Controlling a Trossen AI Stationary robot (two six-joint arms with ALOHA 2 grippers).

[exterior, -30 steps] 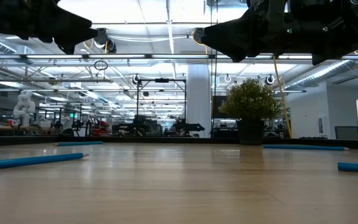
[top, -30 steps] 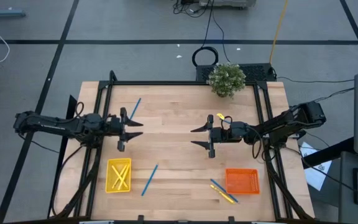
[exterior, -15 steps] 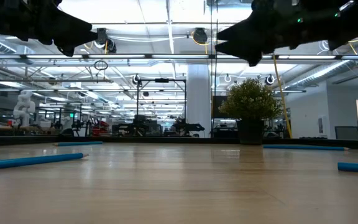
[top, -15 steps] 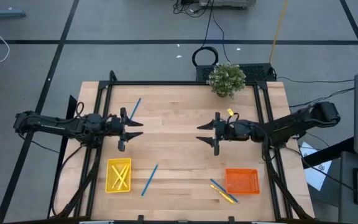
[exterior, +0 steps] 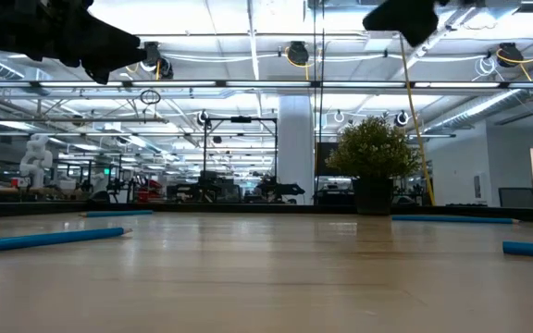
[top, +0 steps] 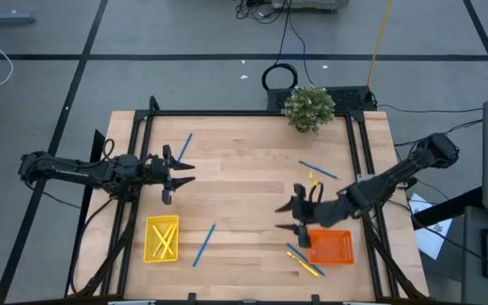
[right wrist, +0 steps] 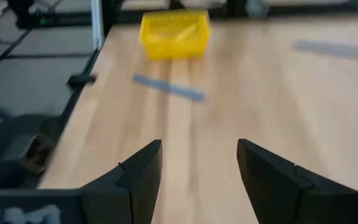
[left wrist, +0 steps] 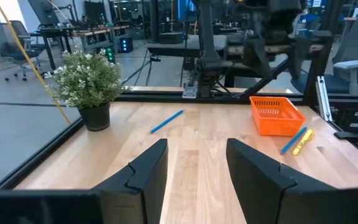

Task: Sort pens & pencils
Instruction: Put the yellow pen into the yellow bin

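on the wooden table, pens lie just below the empty, spread right hand.

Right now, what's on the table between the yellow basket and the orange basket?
In the high view, one blue pen lies beside the yellow basket, then a blue pen and yellow pencil lie by the orange basket.

Blue pens and yellow pencils lying flat, scattered.
Pens are lying apart on the worktop; some pencils are resting inside the yellow basket.
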